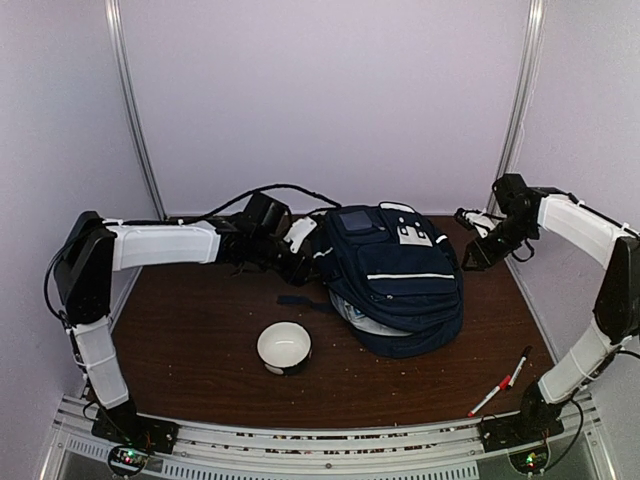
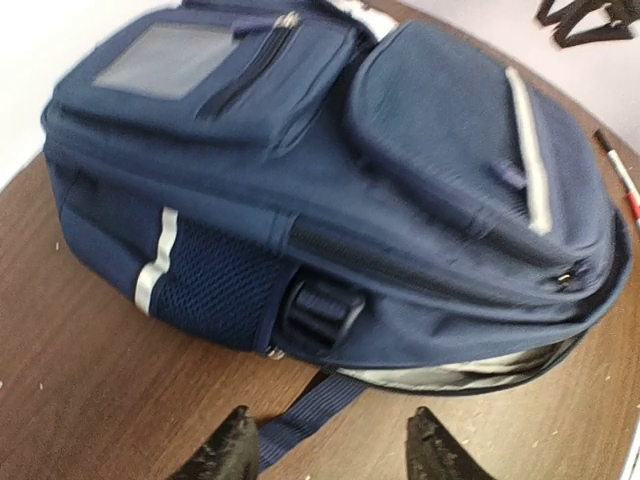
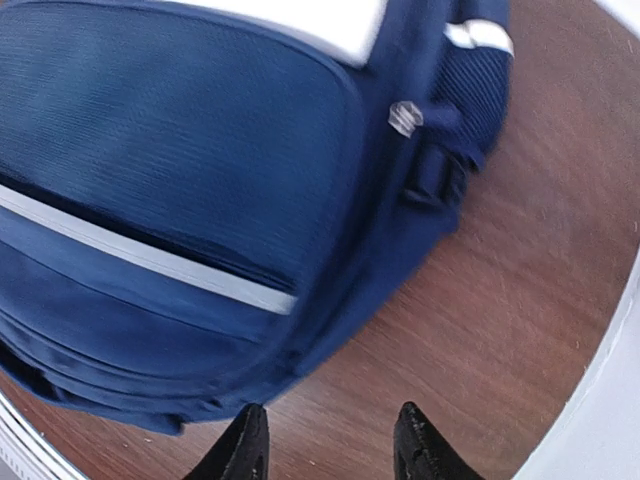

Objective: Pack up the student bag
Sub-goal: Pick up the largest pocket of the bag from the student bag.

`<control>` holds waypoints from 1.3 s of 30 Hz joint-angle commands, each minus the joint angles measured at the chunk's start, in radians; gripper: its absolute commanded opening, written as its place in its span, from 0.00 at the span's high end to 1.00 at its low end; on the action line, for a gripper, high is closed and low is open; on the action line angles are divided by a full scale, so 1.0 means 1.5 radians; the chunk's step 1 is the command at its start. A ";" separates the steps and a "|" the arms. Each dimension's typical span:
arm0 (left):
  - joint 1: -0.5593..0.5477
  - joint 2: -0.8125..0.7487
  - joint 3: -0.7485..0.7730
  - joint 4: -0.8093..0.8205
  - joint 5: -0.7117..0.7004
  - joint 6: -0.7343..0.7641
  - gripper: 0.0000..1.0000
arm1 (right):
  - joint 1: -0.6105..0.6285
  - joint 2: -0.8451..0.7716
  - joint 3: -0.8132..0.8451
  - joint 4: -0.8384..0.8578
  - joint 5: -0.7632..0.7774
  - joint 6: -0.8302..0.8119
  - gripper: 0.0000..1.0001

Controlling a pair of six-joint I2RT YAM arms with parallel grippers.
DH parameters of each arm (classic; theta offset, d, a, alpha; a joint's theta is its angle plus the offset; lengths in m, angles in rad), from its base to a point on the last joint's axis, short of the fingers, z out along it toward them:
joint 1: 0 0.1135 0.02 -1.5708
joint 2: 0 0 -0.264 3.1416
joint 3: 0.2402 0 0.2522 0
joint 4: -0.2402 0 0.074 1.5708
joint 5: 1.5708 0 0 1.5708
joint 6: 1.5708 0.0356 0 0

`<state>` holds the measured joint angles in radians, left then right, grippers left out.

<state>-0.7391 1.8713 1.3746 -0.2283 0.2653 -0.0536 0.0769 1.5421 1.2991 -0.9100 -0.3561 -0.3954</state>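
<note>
Left gripper (image 2: 330,425): black fingers parted, empty, near the mesh side pocket (image 2: 215,285). Right gripper (image 3: 332,415): fingers parted, empty. Navy fabric student bag (image 1: 400,280) lies flat between both grippers on the brown wood-grain table (image 1: 200,340)

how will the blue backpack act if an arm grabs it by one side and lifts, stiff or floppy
Probably floppy: the backpack is soft fabric lying slumped on the table, so a one-sided lift would likely fold it. The main seam looks unzipped, so it may gape. Its loose strap would likely drag.
</note>
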 commanded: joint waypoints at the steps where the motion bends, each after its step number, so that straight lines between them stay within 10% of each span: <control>1: -0.051 -0.074 -0.010 0.086 0.023 0.028 0.44 | -0.066 0.026 -0.013 -0.003 0.005 -0.052 0.53; 11: -0.259 0.019 0.165 -0.127 -0.120 0.328 0.40 | -0.081 0.134 0.035 0.005 0.002 -0.069 0.50; 27: -0.323 0.287 0.450 -0.244 -0.245 0.378 0.42 | -0.092 0.145 0.010 0.015 -0.002 -0.090 0.50; 39: -0.317 0.290 0.429 -0.234 -0.429 0.407 1.00 | -0.095 0.201 0.052 0.011 -0.005 -0.135 0.50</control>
<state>-1.2327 2.3138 2.0293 -0.5892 -0.2249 0.5522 -0.0586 1.8099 1.3354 -0.8879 -0.3614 -0.5438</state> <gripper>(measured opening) 0.019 0.499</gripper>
